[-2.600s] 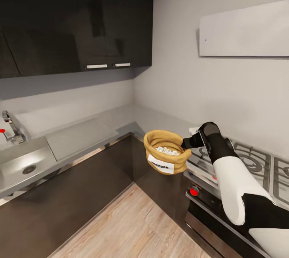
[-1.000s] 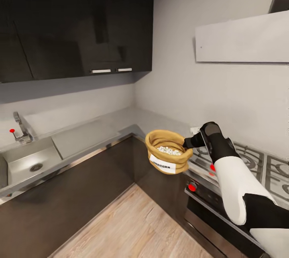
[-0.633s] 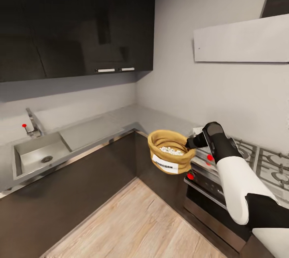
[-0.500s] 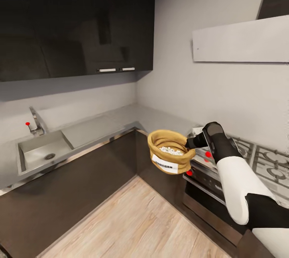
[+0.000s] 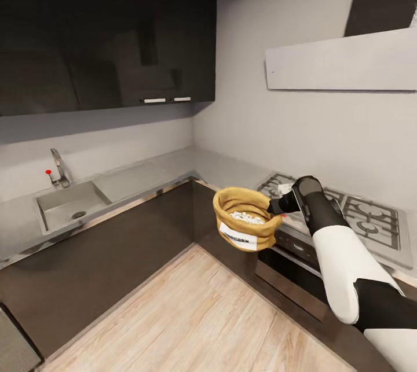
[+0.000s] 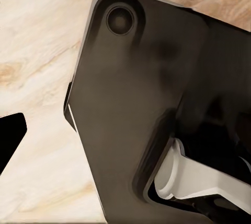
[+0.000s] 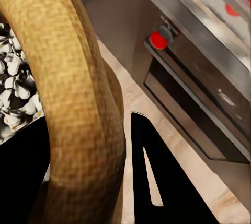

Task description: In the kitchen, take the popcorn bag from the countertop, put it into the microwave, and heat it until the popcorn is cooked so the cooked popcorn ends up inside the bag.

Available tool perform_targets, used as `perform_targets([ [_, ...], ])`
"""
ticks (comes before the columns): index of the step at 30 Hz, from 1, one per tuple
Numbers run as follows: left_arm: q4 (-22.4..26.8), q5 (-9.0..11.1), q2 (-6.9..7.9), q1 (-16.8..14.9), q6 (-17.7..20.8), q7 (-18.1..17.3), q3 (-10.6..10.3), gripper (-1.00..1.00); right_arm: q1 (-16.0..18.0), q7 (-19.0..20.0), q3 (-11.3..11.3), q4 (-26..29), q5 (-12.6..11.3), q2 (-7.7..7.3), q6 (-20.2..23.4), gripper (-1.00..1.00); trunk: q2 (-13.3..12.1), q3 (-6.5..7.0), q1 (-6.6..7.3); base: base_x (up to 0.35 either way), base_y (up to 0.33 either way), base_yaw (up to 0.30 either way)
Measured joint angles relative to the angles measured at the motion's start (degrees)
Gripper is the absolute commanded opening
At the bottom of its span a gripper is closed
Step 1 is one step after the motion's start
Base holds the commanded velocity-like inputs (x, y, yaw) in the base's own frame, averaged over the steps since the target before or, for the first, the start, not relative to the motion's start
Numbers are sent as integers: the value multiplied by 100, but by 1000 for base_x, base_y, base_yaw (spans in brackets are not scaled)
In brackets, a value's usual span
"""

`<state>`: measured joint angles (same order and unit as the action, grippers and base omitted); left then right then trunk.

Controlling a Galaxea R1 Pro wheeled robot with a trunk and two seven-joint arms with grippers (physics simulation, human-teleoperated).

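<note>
Running along both walls, the L-shaped countertop (image 5: 174,165) meets in the corner under dark wall cabinets (image 5: 104,30), with a sink (image 5: 66,207) at about nine o'clock in the head view and a gas hob (image 5: 341,213) at three o'clock. A black oven (image 5: 292,279) sits beneath the hob (its red knob shows in the right wrist view), over a pale wood floor (image 5: 185,320). Near the centre, the popcorn bag (image 5: 246,225) hangs in the air in front of the cabinets, clear of the worktop. The right gripper (image 5: 273,206) pinches its rolled rim at the bag's three o'clock side, one finger inside and one outside. Whitish popcorn (image 5: 244,217) fills the mouth. The left gripper's opening cannot be told from the left wrist view.
</note>
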<state>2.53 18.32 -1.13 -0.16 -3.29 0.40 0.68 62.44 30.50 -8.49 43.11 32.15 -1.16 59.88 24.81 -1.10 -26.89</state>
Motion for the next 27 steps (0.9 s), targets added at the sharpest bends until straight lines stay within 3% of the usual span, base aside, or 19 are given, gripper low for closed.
perform_targets([
  [15, 0, 0, 0, 0, 0, 0, 3, 100, 0, 18, 0, 0, 3, -1, 0, -100, 0, 0, 0, -346, 4, 0],
  [27, 0, 0, 0, 0, -1, 0, 0, 100, -1, 19, -3, 0, 1, -1, -1, -100, 0, 0, 0, -346, 98, 0],
])
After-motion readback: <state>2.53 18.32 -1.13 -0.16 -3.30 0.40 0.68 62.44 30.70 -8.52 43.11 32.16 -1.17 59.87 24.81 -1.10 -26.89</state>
